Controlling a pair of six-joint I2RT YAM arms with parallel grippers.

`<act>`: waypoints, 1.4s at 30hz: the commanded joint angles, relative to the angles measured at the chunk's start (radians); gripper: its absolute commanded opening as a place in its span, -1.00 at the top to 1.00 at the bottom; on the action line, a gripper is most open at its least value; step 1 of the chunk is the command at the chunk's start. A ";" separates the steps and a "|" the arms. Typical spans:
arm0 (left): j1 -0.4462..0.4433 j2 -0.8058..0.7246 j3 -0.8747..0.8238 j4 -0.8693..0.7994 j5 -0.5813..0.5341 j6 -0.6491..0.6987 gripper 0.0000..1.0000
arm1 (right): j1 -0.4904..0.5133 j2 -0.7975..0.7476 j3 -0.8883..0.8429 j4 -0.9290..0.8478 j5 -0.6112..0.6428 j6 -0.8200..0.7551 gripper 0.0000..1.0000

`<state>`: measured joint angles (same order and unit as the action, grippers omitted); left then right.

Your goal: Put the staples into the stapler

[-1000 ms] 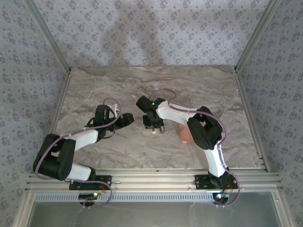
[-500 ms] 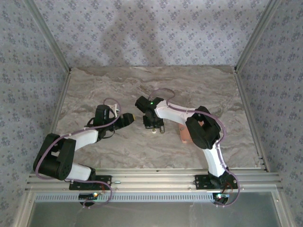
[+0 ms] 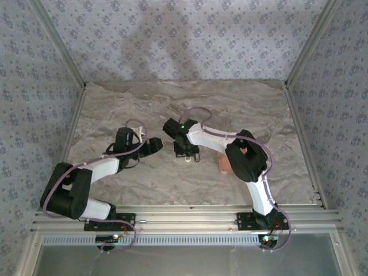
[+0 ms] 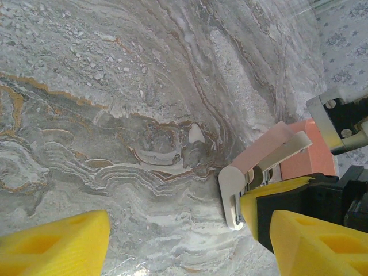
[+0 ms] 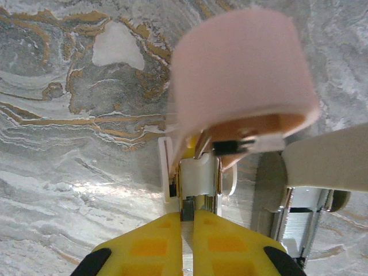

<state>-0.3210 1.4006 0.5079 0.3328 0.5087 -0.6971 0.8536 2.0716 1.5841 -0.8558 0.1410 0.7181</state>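
Note:
The stapler lies open on the marble table, its pale pink lid raised over the white base. My right gripper is shut on a thin grey ribbed strip of staples, whose tip sits at the white and metal channel under the lid. From above, the right gripper hangs right over the stapler. My left gripper stands open just left of the stapler with nothing between its yellow fingers. From above, the left gripper is a short way from the right one.
A salmon-orange tray lies right of the stapler, behind it in the left wrist view. A second metal part with a ribbed strip shows beside the right fingers. Patterned walls and metal rails enclose the table.
My right gripper has closed onto the staple strip and shifted slightly left over the stapler. The left arm has not moved.

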 commanded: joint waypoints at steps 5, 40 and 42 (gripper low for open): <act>-0.001 -0.029 0.006 -0.012 0.004 0.021 -0.48 | 0.010 -0.053 0.017 -0.043 0.079 0.018 0.84; -0.001 -0.418 -0.117 -0.215 -0.166 0.103 -0.50 | 0.243 -0.211 -0.306 -0.224 0.342 0.106 0.81; -0.001 -0.438 -0.127 -0.222 -0.183 0.113 -0.51 | 0.249 -0.188 -0.310 -0.230 0.356 0.106 0.81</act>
<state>-0.3210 0.9936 0.4000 0.1410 0.3691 -0.6174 1.0935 1.8435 1.2869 -1.0447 0.4339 0.7979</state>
